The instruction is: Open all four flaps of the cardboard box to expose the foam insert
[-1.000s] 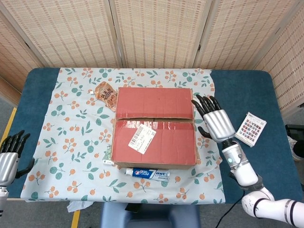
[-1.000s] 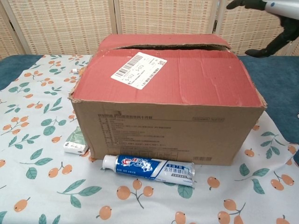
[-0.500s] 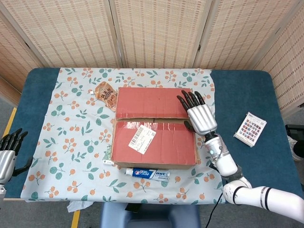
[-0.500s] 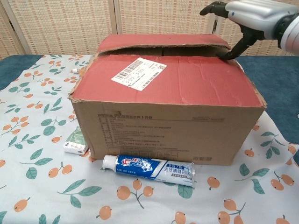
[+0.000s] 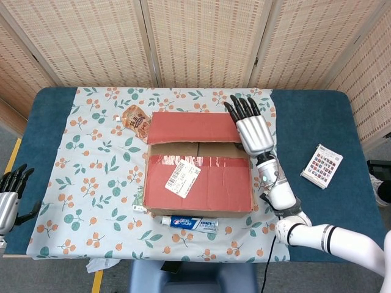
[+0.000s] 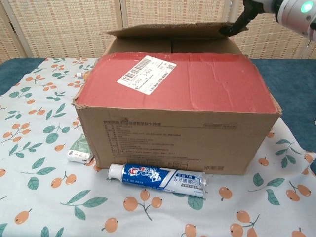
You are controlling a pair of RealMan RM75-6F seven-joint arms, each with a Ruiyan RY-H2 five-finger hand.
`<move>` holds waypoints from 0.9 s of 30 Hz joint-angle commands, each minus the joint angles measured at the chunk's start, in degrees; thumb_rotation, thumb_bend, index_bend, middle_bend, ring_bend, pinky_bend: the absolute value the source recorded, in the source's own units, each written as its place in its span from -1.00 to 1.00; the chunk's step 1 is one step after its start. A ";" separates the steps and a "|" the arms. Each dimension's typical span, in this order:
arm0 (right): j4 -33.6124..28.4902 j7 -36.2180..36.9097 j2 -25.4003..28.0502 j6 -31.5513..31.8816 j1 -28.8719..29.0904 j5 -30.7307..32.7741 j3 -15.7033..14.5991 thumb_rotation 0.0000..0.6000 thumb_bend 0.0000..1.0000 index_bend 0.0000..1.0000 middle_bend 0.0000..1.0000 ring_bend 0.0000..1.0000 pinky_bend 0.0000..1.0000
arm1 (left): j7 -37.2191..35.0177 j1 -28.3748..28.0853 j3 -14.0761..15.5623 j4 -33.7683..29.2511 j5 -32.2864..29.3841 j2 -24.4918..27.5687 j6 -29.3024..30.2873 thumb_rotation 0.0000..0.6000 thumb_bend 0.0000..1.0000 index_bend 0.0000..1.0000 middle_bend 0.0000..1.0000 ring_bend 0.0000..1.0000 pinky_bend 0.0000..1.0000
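Two hands: the right hand [image 5: 252, 126] and the left hand [image 5: 11, 194], both silver with black fingers.
Right hand: at the right end of the far flap [image 5: 194, 127] of the brown cardboard box [image 6: 177, 133]; in the head view its fingers lie spread along that flap's right edge, and in the chest view a dark fingertip [image 6: 232, 28] sits under the flap's right corner. It grips nothing; the fingers are apart.
Left hand: off the table's near left corner, well apart from the box, fingers spread, holding nothing.
Box: in the middle of the blue table [image 5: 317, 122], on a white cloth printed with leaves and orange fruit [image 5: 91, 165].
Far flap: red-taped, lifted off the box top, with a gap behind the near flap showing brown inner cardboard.
Near flap: red-taped flap [image 5: 208, 183] lying flat and closed, with a white shipping label [image 5: 182, 176] on it.
Toothpaste: blue and white toothpaste tube [image 6: 157, 177] lying on the cloth just beside the box's near side.
Snack packet: orange packet [image 5: 137, 121] near the box's far left corner.
Card: white card with a coloured grid [image 5: 321, 165] toward the table's right edge.
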 commanded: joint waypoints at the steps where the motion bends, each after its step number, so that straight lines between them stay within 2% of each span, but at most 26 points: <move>1: 0.05 -0.42 1.05 -1.20 1.81 3.09 1.91 1.00 -0.25 -0.92 -1.00 -1.00 -1.00 | -0.59 -0.12 -0.12 0.22 -0.23 0.07 -0.29 1.00 -0.08 -1.00 -1.00 -1.00 -1.00; 6: 5.15 0.06 1.02 -5.38 6.23 8.43 4.87 1.00 -0.24 -0.92 -1.00 -1.00 -1.00 | -1.48 -0.26 -0.25 0.78 -0.71 0.06 -0.79 1.00 -0.08 -1.00 -1.00 -1.00 -1.00; 12: 17.68 2.84 -1.05 -11.67 12.46 14.80 7.80 1.00 -0.24 -0.96 -1.00 -1.00 -1.00 | -2.71 -1.00 -0.55 2.05 -2.51 -0.10 -3.46 1.00 -0.08 -1.00 -1.00 -1.00 -1.00; 19: 31.29 9.07 -4.28 -17.97 16.78 15.68 8.01 1.00 -0.24 -0.99 -1.00 -1.00 -1.00 | -3.80 -1.61 -1.03 3.64 -4.57 -0.18 -5.95 1.00 -0.08 -1.00 -1.00 -1.00 -1.00; 23: 32.71 12.34 -4.75 -18.14 16.48 12.95 6.49 1.00 -0.24 -0.99 -1.00 -1.00 -1.00 | -3.72 -1.62 -1.10 3.90 -4.94 -0.24 -6.20 1.00 -0.08 -1.00 -1.00 -1.00 -1.00; 27: 30.60 14.77 -3.51 -17.07 14.97 10.72 5.21 1.00 -0.24 -0.99 -1.00 -1.00 -1.00 | -3.25 -1.56 -1.10 3.67 -5.18 -0.29 -6.21 1.00 -0.08 -1.00 -1.00 -1.00 -1.00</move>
